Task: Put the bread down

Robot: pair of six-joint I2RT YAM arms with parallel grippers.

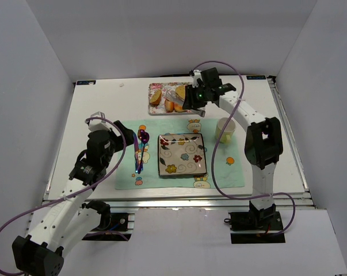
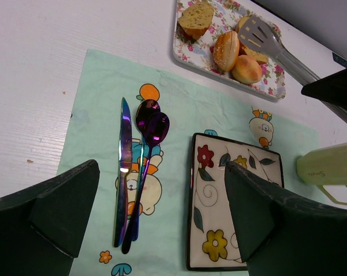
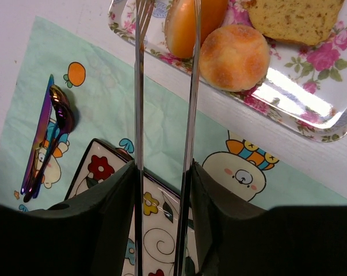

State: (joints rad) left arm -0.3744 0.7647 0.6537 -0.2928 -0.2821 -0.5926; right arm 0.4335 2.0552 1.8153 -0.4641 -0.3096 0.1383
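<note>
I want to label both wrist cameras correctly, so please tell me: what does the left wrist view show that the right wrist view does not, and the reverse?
Only the left wrist view: the pale green mug, the slotted head of the tongs, and the open left gripper. Only the right wrist view: a clear look at the right gripper shut on the tongs' two arms. Both: the floral tray with the oval roll, the rounder roll and a bread slice, plus the placemat, square plate, knife and spoons.
</note>
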